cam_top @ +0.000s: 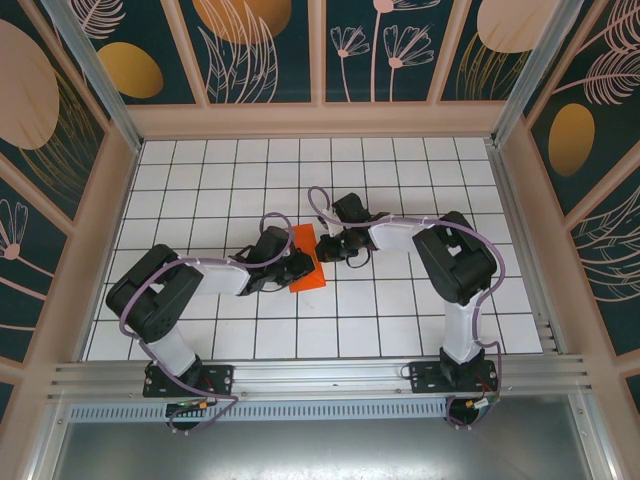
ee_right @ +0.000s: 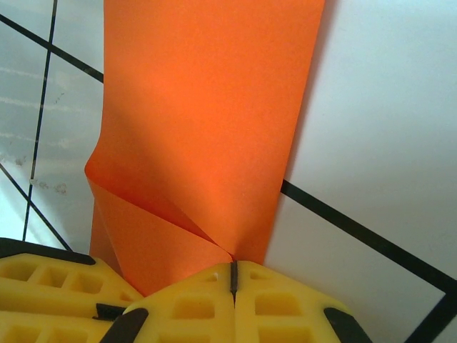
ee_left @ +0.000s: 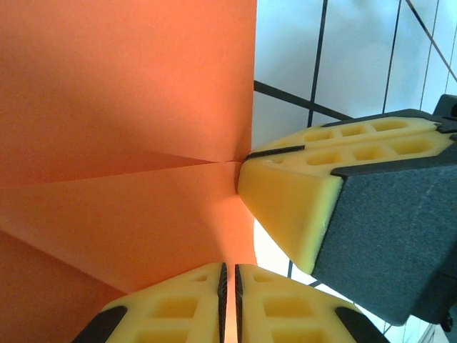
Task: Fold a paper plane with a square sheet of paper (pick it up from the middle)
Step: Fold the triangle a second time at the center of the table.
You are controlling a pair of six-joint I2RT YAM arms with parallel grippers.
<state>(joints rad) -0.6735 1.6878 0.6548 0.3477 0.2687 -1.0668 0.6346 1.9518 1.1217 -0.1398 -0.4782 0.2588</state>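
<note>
Pinching the paper (cam_top: 308, 270) at the middle of the table (cam_top: 200, 180), right gripper (ee_right: 233, 275) is clenched on it, left gripper is slightly open over it. Fold looks half-formed; keep edges aligned, draw evenly to avoid tearing.

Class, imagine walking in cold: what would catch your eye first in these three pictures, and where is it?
The bright orange-red paper stands out at the middle of the white grid table, held by the right gripper. Close up, the right gripper has yellow jaws shut on the folded paper, and the left gripper's are slightly open over it.
</note>
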